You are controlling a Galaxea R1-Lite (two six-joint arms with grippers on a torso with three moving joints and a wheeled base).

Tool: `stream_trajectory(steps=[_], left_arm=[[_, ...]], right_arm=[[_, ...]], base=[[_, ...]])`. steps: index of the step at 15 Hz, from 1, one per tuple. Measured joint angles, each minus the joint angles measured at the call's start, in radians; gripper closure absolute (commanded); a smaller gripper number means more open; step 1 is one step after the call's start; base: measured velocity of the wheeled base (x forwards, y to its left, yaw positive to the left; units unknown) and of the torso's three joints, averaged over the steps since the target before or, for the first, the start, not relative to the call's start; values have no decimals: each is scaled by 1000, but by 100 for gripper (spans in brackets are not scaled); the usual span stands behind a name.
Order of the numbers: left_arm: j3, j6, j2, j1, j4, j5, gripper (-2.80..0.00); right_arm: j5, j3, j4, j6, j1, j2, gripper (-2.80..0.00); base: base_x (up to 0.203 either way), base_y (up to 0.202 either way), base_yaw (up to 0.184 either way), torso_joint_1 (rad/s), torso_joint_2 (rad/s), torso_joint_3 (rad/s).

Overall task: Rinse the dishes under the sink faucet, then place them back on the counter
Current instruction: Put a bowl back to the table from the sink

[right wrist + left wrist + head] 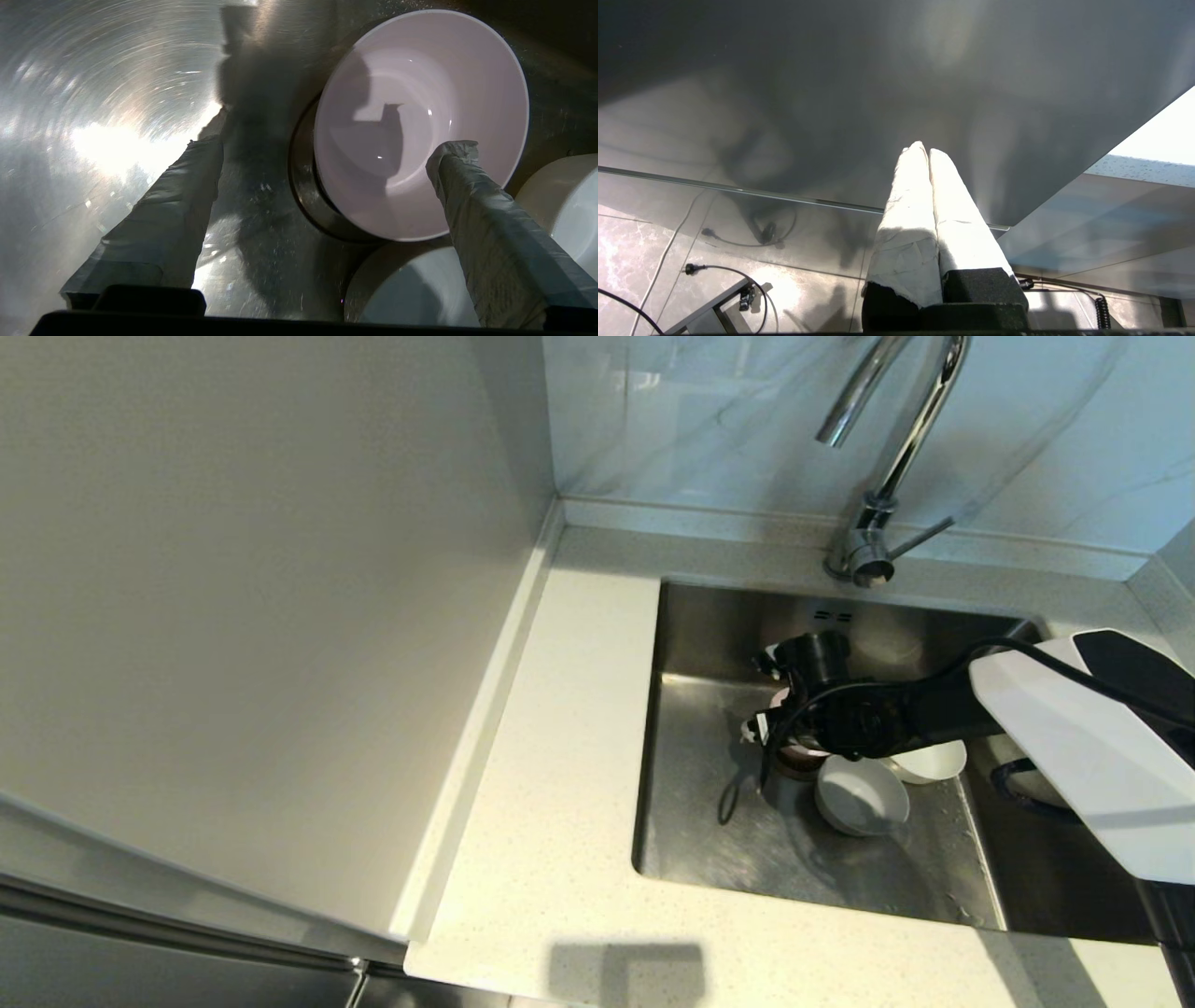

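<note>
While the head view hides the fingers behind the wrist, the right wrist view shows the right gripper [327,154] spread wide down in the sink [709,821], one taped finger [472,186] over the inside of the pale pink bowl [420,121], the other over bare steel; nothing is gripped. The pink bowl sits tilted on the round drain strainer [308,196]. Three bowls counted, all in the basin: the pink one, a grey-white bowl [861,795] just beside it and a white bowl [929,763] toward the right wall. One chrome gooseneck faucet [887,457] stands behind the sink, lever to its right; no water seen running. The left gripper [924,154], seen only in its own wrist view, hangs below counter level beside a grey panel with its fingers pressed together. Speckled off-white counter [560,756] surrounds the basin; marble-look wall behind, beige side panel [261,597] at left
</note>
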Motion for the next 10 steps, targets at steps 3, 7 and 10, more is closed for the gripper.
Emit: stream_trajectory(steps=[3,7,10], left_arm=[[0,0,0,0,0,0,0],[0,1,0,0,0,0,0],[0,0,0,0,0,0,0]], right_arm=[[-14,-56,0,1,-5,46,-280],[-29,-112,0,1,-16,93,-280],[-38,-134,-1,0,-24,116,-280]], base=[[0,0,0,0,0,0],[0,0,0,0,0,0],[0,0,0,0,0,0]])
